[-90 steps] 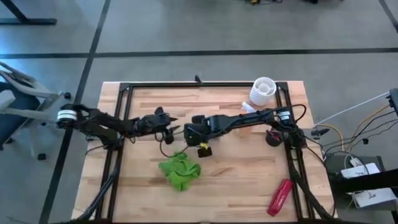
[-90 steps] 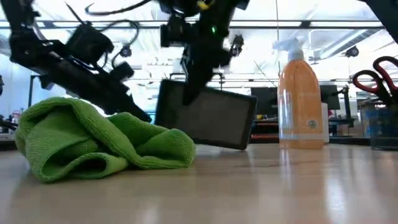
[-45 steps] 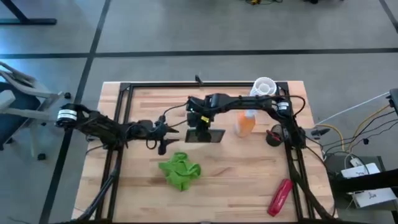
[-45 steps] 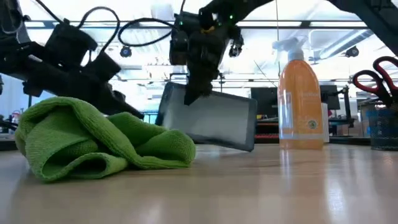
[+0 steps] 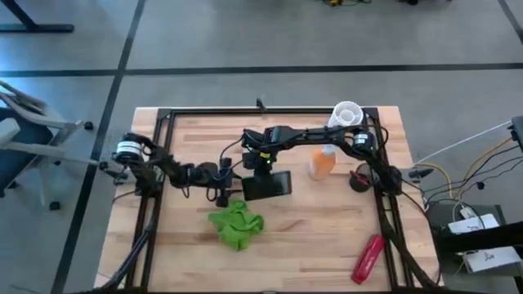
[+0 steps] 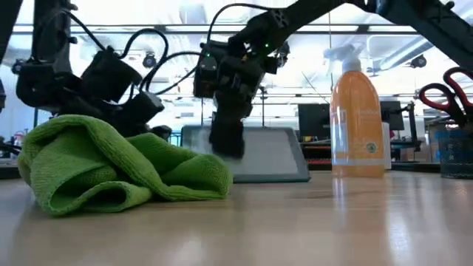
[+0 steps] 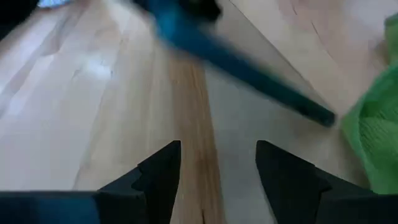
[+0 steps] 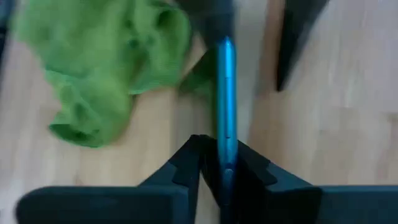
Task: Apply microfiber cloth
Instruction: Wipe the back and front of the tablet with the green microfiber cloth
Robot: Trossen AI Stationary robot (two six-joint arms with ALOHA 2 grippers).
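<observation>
Cloth (image 5: 236,224) lies crumpled, no clear long axis.

The right gripper (image 8: 219,163) was clamped on the thin edge of a dark flat device (image 8: 226,93), which ran edge-on away from the fingers (image 8: 186,163) with a blue sheen along it. The crumpled green cloth (image 8: 99,68) lay on the wooden table (image 8: 348,137) beside the device, near its far end. On the device's other side a dark pointed part (image 8: 295,31) stood over the wood, too blurred to identify.
</observation>
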